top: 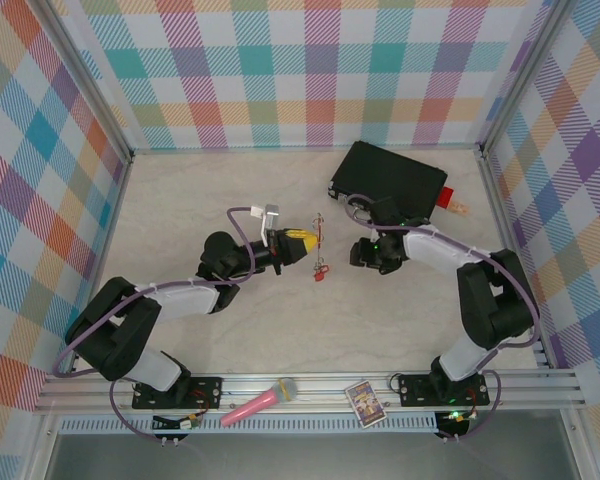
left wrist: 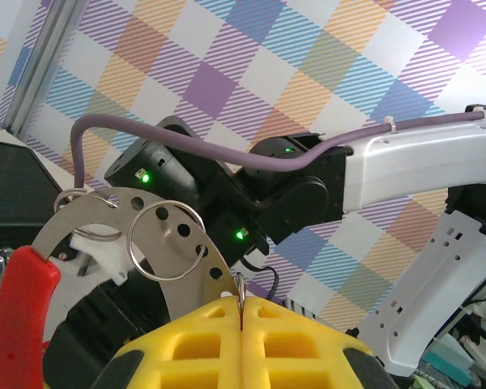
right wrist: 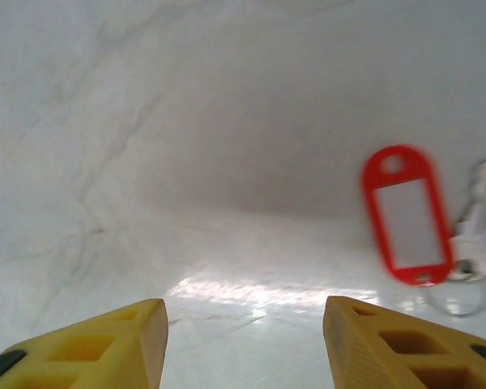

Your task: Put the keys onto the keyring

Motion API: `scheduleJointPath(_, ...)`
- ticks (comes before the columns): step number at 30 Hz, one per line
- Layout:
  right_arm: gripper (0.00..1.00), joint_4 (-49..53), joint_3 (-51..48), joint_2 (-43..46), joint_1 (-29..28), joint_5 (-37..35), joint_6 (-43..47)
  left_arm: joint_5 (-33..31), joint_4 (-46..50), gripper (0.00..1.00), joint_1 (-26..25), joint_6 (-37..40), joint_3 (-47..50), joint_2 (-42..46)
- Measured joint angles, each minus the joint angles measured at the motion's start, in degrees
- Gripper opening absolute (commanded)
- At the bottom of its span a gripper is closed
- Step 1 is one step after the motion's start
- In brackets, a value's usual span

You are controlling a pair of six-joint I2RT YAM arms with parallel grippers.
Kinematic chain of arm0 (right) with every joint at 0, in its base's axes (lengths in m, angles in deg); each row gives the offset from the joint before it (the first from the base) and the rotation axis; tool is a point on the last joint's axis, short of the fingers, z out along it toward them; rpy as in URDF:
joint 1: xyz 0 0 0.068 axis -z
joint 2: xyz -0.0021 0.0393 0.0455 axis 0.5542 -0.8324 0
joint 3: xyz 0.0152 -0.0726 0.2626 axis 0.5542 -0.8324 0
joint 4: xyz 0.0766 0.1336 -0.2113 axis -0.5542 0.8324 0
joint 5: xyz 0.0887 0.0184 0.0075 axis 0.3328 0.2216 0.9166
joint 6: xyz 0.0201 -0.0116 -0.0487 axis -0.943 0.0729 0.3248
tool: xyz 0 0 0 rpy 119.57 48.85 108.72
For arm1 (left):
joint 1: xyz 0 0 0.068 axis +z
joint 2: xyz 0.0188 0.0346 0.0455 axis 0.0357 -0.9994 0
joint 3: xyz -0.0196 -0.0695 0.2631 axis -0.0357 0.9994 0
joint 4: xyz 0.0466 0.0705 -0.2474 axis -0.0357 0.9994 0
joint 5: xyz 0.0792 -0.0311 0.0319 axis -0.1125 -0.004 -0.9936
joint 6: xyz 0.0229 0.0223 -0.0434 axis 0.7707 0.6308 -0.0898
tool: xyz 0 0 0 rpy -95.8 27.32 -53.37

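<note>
My left gripper point(top: 304, 243) point(left wrist: 241, 306) is shut on the keyring point(top: 320, 236), pinching a thin metal loop edge-on between the yellow fingers. In the left wrist view the keyring point(left wrist: 150, 212) curves up and left as a grey band with holes and a red section, and two small wire rings hang on it. A red key tag point(top: 321, 272) shows just below the keyring in the top view. My right gripper point(top: 363, 255) point(right wrist: 243, 308) stands open above the table, nothing between its fingers. A blurred red key tag point(right wrist: 406, 215) lies ahead to its right.
A black case point(top: 390, 180) lies at the back right with a red block point(top: 447, 198) beside it. A pink microphone point(top: 260, 402) and a small card point(top: 365, 402) rest on the front rail. Plaid walls enclose the table point(top: 180, 200).
</note>
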Motion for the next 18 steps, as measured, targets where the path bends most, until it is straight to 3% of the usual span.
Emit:
scheduleJointPath(7, 0.54, -1.1, 0.0, -1.7, 5.7, -0.2, 0.1, 0.0, 0.0, 0.00, 0.0, 0.0, 0.0, 0.3)
scheduleJointPath(18, 0.54, -5.1, -1.3, -4.7, 6.4, 4.1, -0.9, 0.0, 0.0, 0.00, 0.0, 0.3, 0.0, 0.3)
